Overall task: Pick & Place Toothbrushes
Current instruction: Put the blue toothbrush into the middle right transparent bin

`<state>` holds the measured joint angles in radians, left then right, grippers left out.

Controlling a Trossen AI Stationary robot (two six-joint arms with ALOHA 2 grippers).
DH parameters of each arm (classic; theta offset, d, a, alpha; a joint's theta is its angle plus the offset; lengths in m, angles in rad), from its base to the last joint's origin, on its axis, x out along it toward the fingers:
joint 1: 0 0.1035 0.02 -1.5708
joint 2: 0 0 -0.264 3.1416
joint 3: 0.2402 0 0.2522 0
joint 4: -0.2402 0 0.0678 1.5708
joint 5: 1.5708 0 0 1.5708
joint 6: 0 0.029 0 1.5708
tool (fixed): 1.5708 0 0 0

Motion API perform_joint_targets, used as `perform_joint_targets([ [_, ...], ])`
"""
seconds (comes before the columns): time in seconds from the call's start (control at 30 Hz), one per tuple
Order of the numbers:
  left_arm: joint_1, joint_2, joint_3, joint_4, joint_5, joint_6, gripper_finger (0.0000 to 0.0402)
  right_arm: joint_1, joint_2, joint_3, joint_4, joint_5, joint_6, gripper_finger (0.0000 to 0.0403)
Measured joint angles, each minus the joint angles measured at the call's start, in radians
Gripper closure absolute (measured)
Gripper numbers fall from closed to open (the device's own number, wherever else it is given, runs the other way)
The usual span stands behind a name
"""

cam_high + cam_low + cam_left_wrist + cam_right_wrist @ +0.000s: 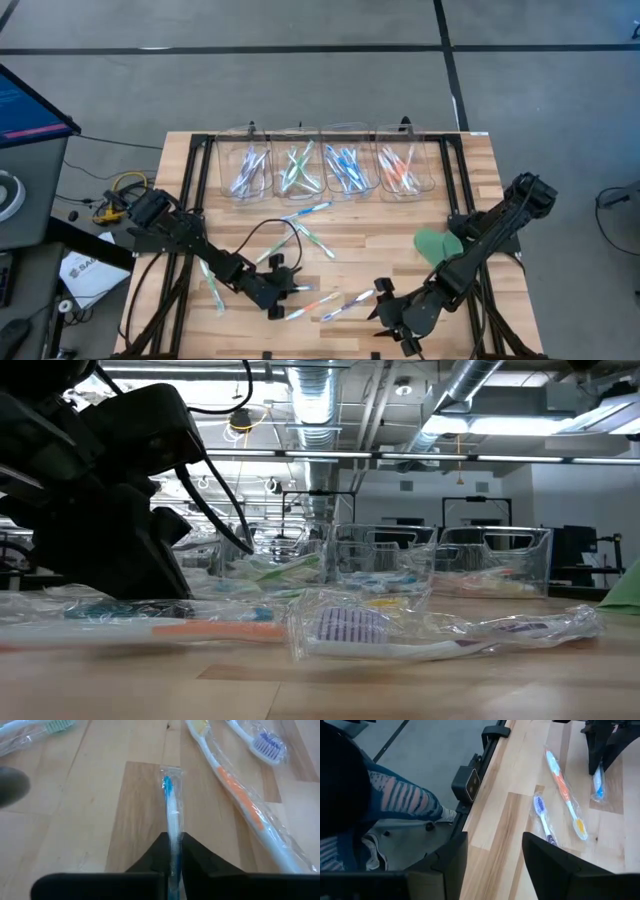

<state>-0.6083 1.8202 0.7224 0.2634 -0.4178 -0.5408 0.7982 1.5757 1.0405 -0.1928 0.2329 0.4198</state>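
Several wrapped toothbrushes lie loose on the wooden table: an orange one [565, 790], a purple one [542, 817], a blue one [305, 211] and green ones [315, 240]. More stand sorted by colour in clear bins [325, 165] at the far edge. My left gripper [172, 837] is near the table's near edge, shut on a blue toothbrush [170, 802]. My right gripper [492, 852] is open over the near edge, right of the purple toothbrush, touching nothing. My left gripper pinches the blue toothbrush, in its clear wrapper, between its two fingers at the handle [173, 827]. The brush runs out past the fingertips, along them, with the bristle end [167, 785] farthest away. In the right wrist view the fingers point down and the bristle end [598, 787] is at the table top.
A flat green disc [435, 243] lies on the table's right part. A person's leg in ripped jeans [395, 800] stands just off the near edge. Black frame rails [190, 190] run along the table's sides.
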Motion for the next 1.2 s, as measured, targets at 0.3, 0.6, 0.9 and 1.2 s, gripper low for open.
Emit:
perform_joint_targets([
  [0.3, -0.001, -0.006, 0.045, 0.003, -0.030, 0.018, 0.0387, 0.002, 0.000, 0.000, -0.003, 0.000, 0.026, 0.0233],
  [0.6, -0.028, -0.266, 0.049, 0.019, -0.200, 0.128, 0.0387, -0.001, 0.000, 0.000, -0.008, 0.004, 0.050, 0.0235],
  [0.9, -0.095, -0.410, 0.050, 0.374, -0.338, 0.502, 0.0387, -0.010, 0.000, 0.000, 0.004, 0.157, -0.002, 0.0250],
  [1.2, -0.083, -0.233, 0.050, 0.811, -0.124, 0.687, 0.0386, -0.034, 0.046, -0.001, 0.092, 0.266, -0.039, 0.0271],
])
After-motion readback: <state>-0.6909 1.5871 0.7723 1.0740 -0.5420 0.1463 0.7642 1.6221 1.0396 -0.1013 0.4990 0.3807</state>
